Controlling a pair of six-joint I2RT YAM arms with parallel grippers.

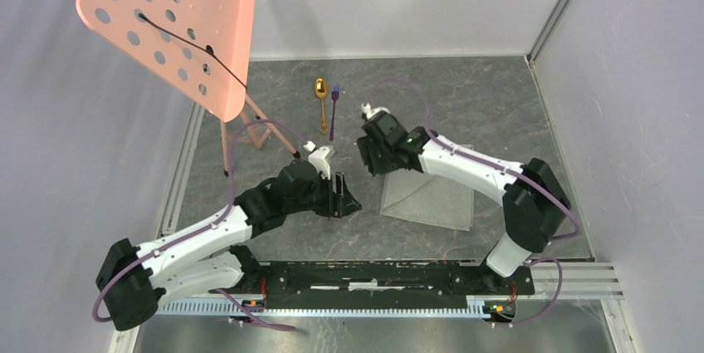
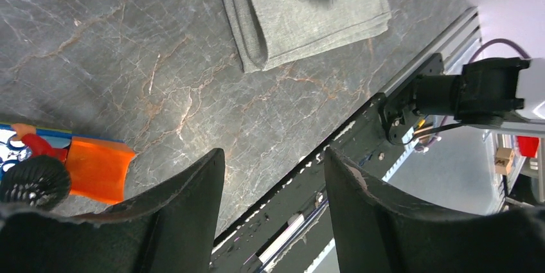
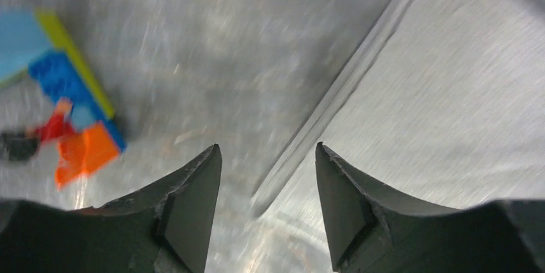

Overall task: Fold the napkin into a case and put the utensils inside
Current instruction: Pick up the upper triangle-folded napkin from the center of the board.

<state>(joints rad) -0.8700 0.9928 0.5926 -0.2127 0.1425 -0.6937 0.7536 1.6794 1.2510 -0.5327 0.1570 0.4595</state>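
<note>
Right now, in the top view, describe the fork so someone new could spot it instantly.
Start at the pink perforated panel at the far left of the grey table. Just right of its legs, two slim items lie side by side. The fork is the right-hand one, purple, next to the shiny gold spoon.

You've a salmon-pink perforated plastic panel (image 1: 170, 25) standing at the bench's far-left corner; orange, blue and red toy blocks (image 2: 96, 167) lie on its grey marbled top (image 1: 465, 91).
</note>
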